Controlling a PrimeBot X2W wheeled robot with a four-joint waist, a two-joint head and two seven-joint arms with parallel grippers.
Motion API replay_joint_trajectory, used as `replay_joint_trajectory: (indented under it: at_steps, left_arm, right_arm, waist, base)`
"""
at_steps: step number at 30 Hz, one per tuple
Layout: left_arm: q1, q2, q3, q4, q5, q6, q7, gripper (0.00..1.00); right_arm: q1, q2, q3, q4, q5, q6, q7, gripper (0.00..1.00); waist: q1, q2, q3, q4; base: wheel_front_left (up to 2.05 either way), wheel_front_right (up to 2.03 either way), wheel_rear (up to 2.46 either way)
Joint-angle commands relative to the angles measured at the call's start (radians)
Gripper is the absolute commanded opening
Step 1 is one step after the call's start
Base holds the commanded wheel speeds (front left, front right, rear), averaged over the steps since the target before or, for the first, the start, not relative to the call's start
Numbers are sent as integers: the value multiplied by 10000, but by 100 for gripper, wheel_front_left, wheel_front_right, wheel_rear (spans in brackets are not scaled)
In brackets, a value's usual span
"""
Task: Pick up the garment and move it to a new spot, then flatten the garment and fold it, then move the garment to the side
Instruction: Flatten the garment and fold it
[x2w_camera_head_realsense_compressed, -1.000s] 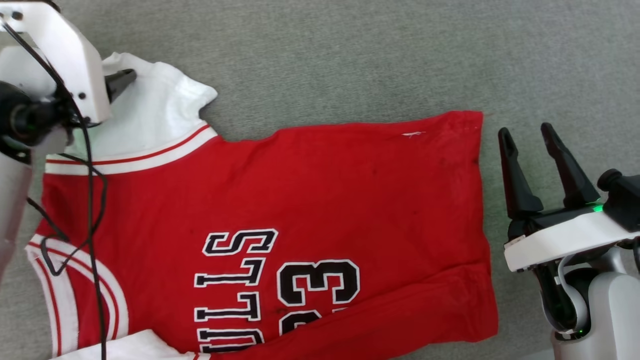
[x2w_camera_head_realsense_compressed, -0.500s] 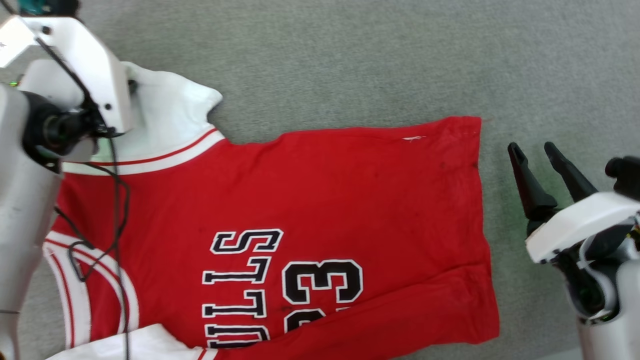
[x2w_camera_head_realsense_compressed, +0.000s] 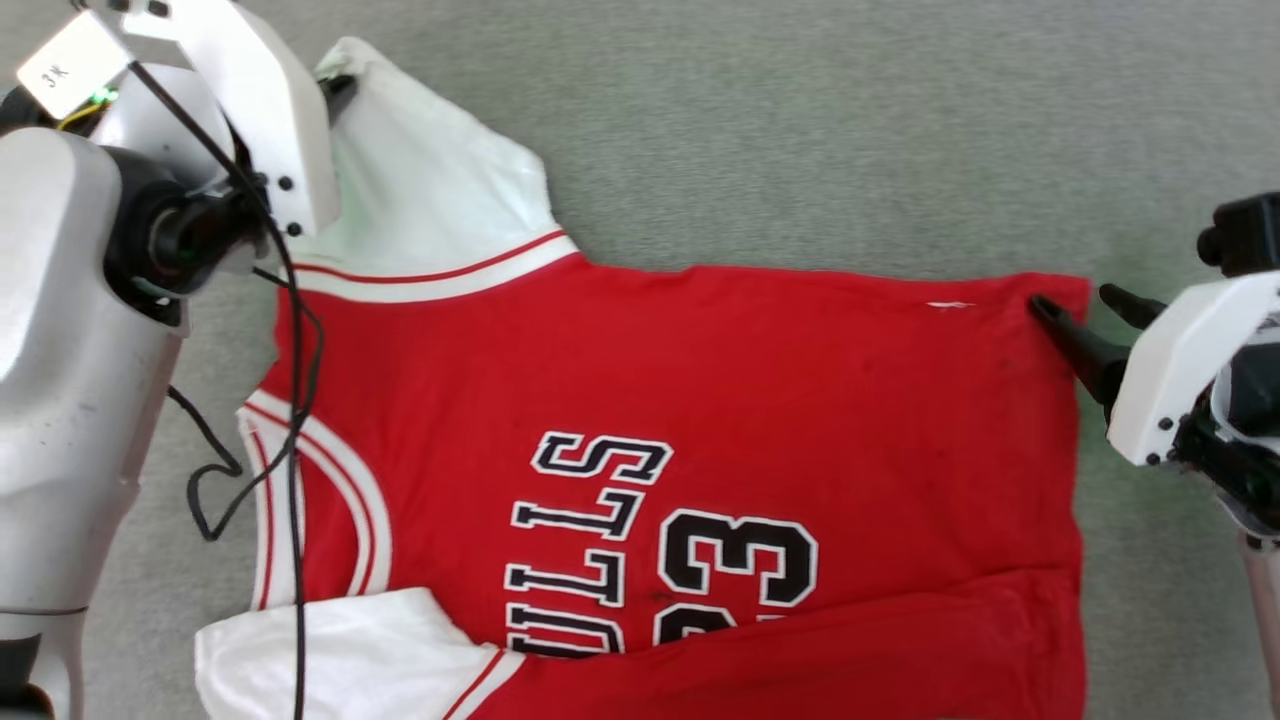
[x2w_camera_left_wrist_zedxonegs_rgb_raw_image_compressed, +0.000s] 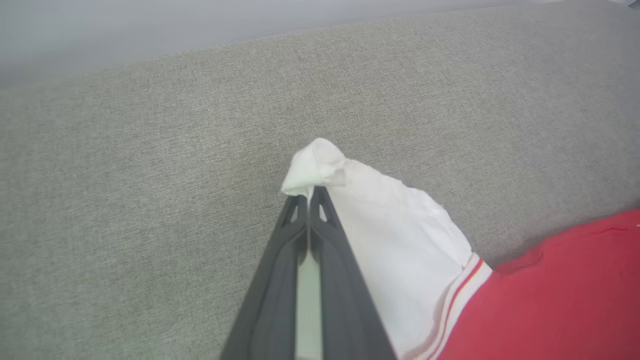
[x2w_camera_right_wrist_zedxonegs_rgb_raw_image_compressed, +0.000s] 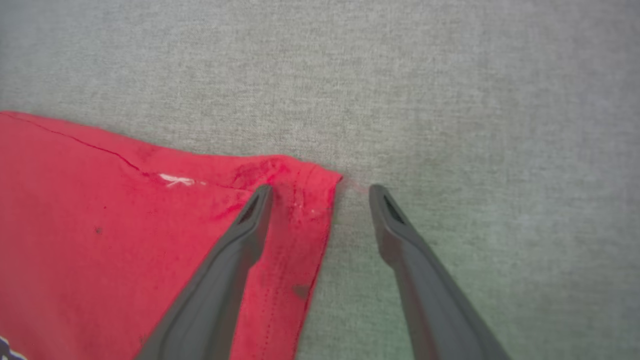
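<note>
The garment (x2w_camera_head_realsense_compressed: 720, 380), a red jersey with black white-outlined letters and "23", lies flat on a grey cloth surface, collar to the left. My left gripper (x2w_camera_head_realsense_compressed: 335, 90) is shut on the tip of its far white sleeve (x2w_camera_left_wrist_zedxonegs_rgb_raw_image_compressed: 380, 225), and the pinched cloth bunches over the fingertips (x2w_camera_left_wrist_zedxonegs_rgb_raw_image_compressed: 308, 192). My right gripper (x2w_camera_head_realsense_compressed: 1070, 297) is open at the far hem corner (x2w_camera_right_wrist_zedxonegs_rgb_raw_image_compressed: 305, 190). One finger (x2w_camera_right_wrist_zedxonegs_rgb_raw_image_compressed: 240, 235) rests over the red cloth, the other (x2w_camera_right_wrist_zedxonegs_rgb_raw_image_compressed: 400, 235) over bare surface. A second white sleeve (x2w_camera_head_realsense_compressed: 330, 650) lies at the near left.
Grey woven fabric (x2w_camera_head_realsense_compressed: 800, 130) covers the whole surface around the garment. Its far edge shows as a pale line in the left wrist view (x2w_camera_left_wrist_zedxonegs_rgb_raw_image_compressed: 200, 47). A black cable (x2w_camera_head_realsense_compressed: 295, 420) hangs from my left arm across the collar side.
The camera has shifted, sliding the scene right. My left gripper has shut on the white sleeve tip and raised it. My right gripper has come up to the hem corner, still open.
</note>
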Motion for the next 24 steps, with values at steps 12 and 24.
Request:
replay_joint_trajectory:
  at_steps: [12, 24]
  left_arm:
    - [671, -185, 30, -487, -262, -210, -582, 0]
    - [1877, 138, 482, -790, -498, -168, -1646, 0]
  right_arm:
    - [-200, -253, 1840, 2027, 561, 13, 2621, 8]
    - [-721, -780, 838, 738, 512, -9, 1218, 0]
  waist:
    - [0, 0, 245, 747]
    - [0, 0, -869, 860]
  base:
    - [0, 0, 0]
    - [0, 0, 0]
